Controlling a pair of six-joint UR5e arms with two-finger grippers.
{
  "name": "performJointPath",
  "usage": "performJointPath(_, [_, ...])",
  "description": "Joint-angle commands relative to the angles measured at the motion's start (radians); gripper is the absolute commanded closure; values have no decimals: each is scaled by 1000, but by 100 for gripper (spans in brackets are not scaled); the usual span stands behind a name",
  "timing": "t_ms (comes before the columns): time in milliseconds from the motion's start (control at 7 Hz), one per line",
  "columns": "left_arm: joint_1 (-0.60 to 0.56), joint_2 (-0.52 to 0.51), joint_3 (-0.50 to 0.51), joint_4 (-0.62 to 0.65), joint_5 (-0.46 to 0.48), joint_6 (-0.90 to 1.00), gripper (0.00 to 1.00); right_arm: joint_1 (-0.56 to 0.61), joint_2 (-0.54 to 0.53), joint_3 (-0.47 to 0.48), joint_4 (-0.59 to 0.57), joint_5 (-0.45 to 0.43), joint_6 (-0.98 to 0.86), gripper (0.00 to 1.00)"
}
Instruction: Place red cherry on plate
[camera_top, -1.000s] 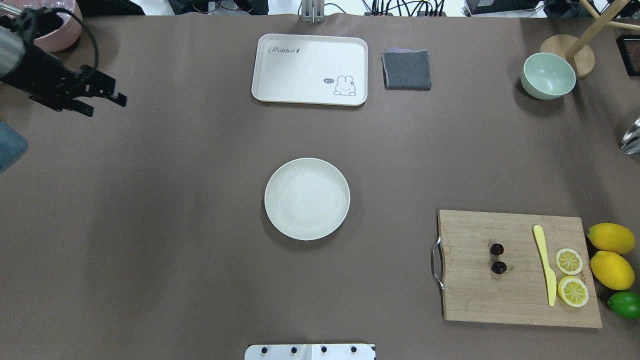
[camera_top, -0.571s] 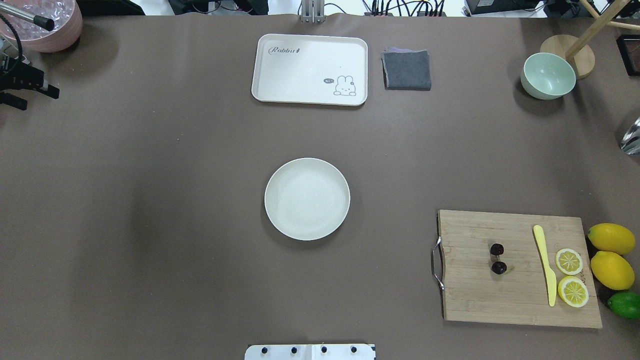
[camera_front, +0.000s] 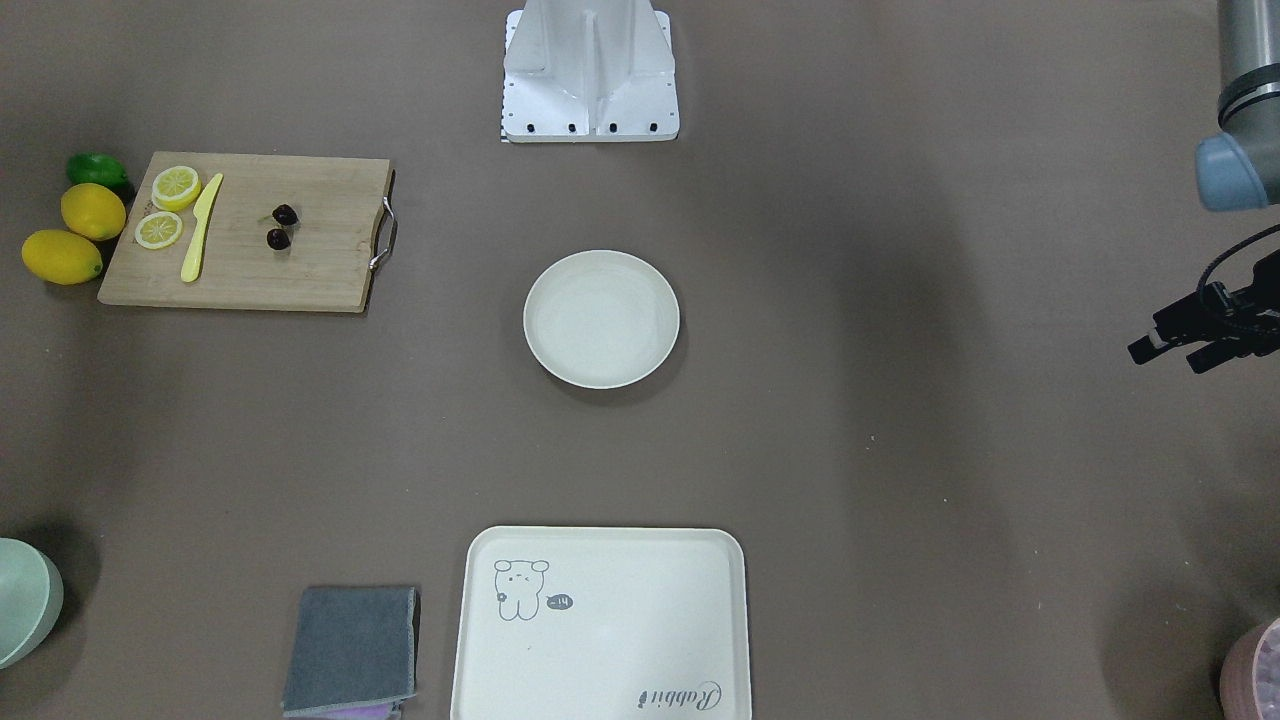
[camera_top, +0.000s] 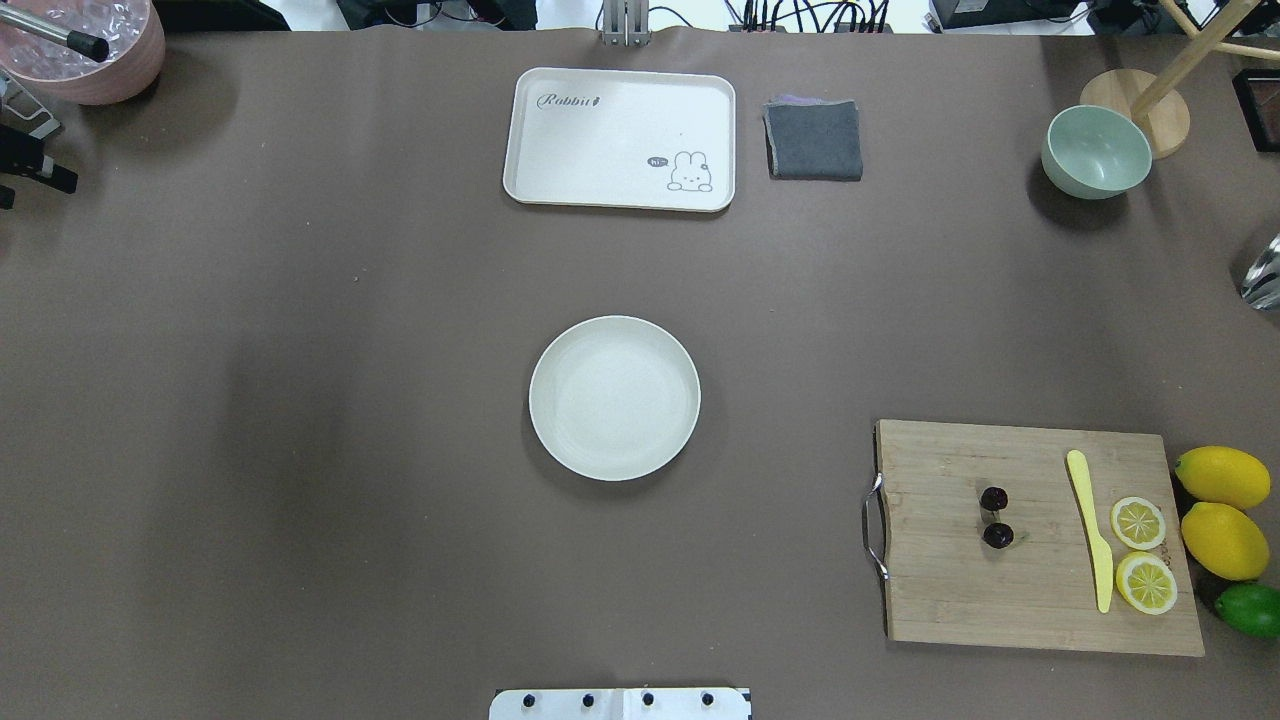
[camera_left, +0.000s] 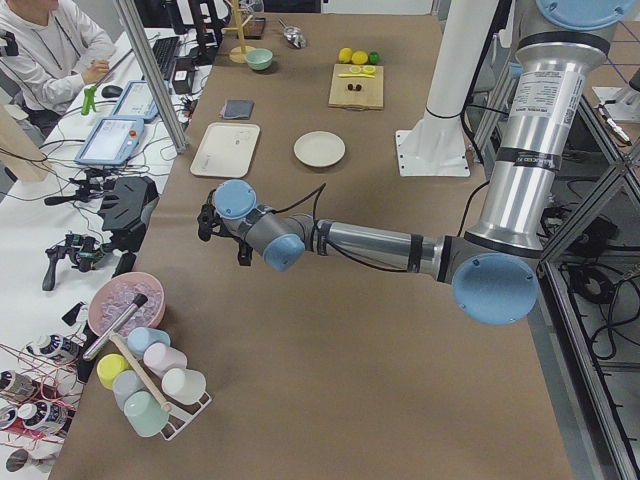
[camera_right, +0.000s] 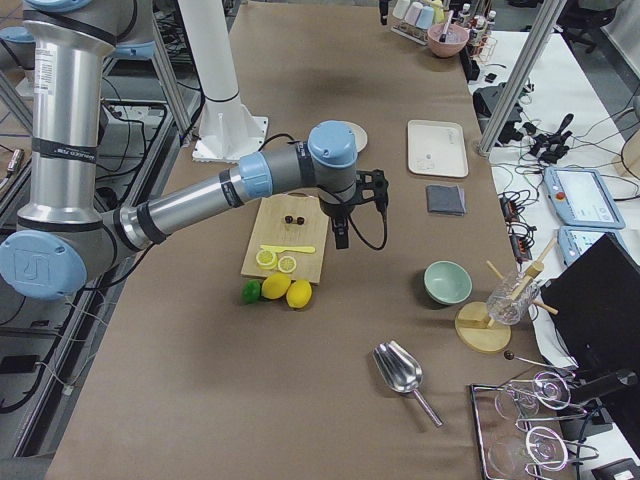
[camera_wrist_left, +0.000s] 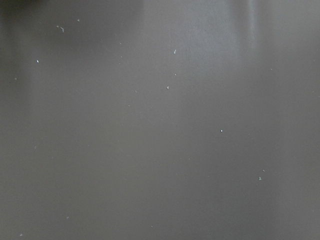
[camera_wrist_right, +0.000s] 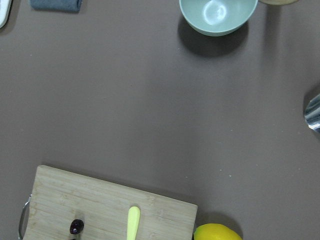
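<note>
Left pincer (camera_front: 1172, 350) spread, empty, far aside; right pincer (camera_right: 340, 240): spread, empty. Red cherry (camera_top: 996, 517) unpicked on cutting board (camera_top: 940, 590), plate (camera_top: 614, 398) bare. Next, I reckon: right pincer lowers onto the cherry.

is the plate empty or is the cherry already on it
Empty. The plate shows only its bare cream surface in both table views, and the cherries lie on the cutting board.

The left gripper (camera_front: 1168, 356) has drawn back toward the left edge of the table (camera_front: 900, 450).
</note>
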Motion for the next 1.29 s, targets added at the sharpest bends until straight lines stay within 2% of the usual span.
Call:
performJointPath(0, [-33,9,-12,3,-37,34,2,-87,25,66,2,-10,110,1])
performJointPath(143, [-35,9,-14,5,-36,34,2,-124,25,91,0,-48,152,1])
performJointPath(286, [-89,8,-38,5,-64,58,2,-129,19,103,-3,-44,173,1])
performJointPath(571, [-110,11,-55,15,-97,85,2,-159,-28,123,-6,-59,197,1])
performJointPath(1000, [-114,83,-82,12,-98,86,2,-367,-42,189,3,-162,514,3])
performJointPath(1143, [-114,104,-110,12,-98,86,2,-397,-42,200,3,-173,557,3])
